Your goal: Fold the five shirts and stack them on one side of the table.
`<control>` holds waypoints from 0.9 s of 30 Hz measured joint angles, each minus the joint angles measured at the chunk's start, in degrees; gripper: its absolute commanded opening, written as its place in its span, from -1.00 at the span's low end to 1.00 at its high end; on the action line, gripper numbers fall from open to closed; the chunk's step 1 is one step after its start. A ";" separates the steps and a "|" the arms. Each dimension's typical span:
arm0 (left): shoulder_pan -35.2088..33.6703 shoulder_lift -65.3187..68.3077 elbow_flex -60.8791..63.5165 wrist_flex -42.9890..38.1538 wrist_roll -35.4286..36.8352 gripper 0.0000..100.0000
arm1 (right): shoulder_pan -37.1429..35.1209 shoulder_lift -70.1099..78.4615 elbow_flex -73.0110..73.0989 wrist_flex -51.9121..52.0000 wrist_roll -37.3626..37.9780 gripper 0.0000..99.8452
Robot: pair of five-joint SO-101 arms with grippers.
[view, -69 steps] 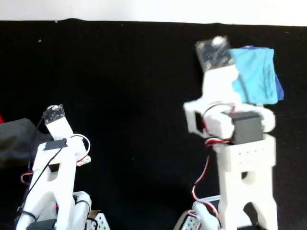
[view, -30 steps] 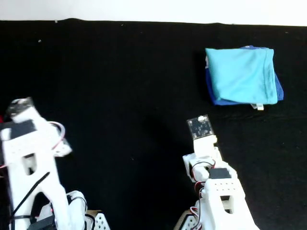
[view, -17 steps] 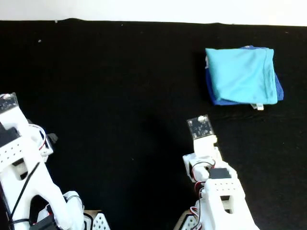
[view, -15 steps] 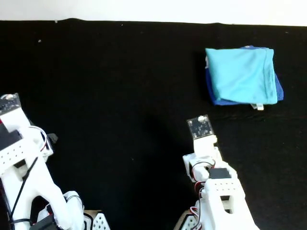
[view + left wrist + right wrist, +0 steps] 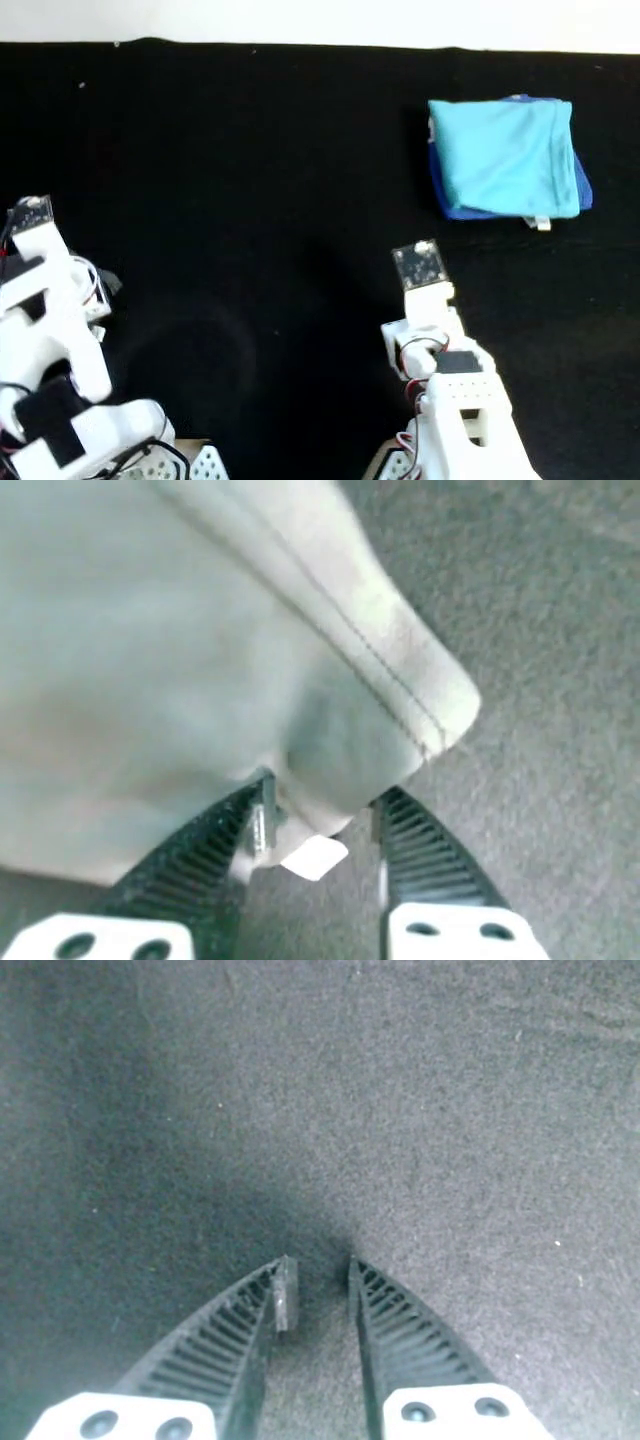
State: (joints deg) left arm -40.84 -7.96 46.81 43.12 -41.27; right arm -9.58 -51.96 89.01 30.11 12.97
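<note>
The left gripper (image 5: 322, 805) is closing on the edge of the pale grey fabric shirt (image 5: 180, 650) with moderately spread jaws. The right gripper (image 5: 315, 1295) holds nothing, jaws narrowly parted over the black felt table cover (image 5: 400, 1110). The folded light blue shirt (image 5: 500, 150) lies on a darker blue one at the table's far right.

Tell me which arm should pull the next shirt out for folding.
Left. The left pincer is closing on the edge of the pale shirt with its fingers. The right pincer hangs over bare black cloth with nothing in it, well short of the folded blue stack.
</note>
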 measured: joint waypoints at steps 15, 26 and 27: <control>14.51 -14.59 -21.01 21.71 12.92 -0.98 | 0.00 0.00 0.00 0.00 0.00 -0.80; 36.92 -32.09 -47.65 24.97 19.60 -0.98 | 0.00 0.00 0.00 0.00 0.00 -0.80; 38.24 -32.09 -50.73 24.97 19.60 -0.98 | 0.00 0.00 0.00 0.00 0.00 -0.80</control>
State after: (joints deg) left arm -2.59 -40.04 -3.91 68.09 -21.67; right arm -9.58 -51.96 89.01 30.11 12.97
